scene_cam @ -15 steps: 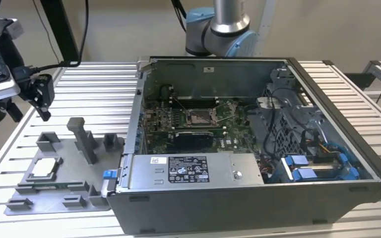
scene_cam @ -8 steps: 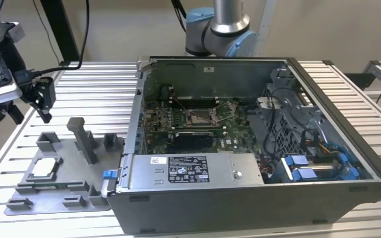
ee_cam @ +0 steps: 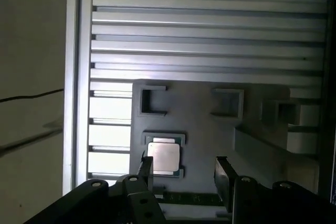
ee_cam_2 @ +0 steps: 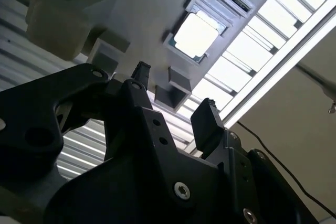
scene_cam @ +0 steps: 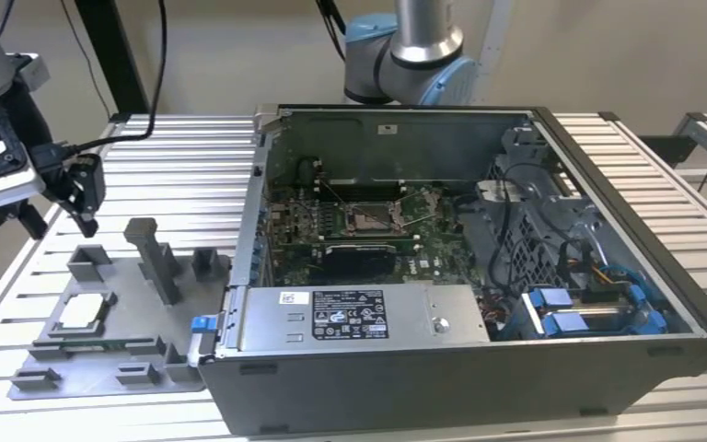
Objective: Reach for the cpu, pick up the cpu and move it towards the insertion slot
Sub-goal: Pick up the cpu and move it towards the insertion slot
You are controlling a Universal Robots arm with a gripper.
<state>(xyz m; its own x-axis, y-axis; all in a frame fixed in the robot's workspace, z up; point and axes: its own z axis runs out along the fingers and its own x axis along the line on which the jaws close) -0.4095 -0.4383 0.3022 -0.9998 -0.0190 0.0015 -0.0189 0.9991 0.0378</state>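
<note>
Tool hangs open and empty over the cpu, seated in the grey fixture, on the exterior view's left of the computer case.

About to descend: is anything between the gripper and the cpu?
Nothing in the first wrist view. The open gripper hangs over the cpu, with only air between them, and the chip's top is uncovered.

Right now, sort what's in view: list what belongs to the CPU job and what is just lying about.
Job in hand:
cpu, lying in a pocket of the grey fixture plate
insertion slot, inside the computer case
gripper, open and empty, near the cpu

Lying about:
upright fixture blocks
labelled power supply
blue drive clips
</note>
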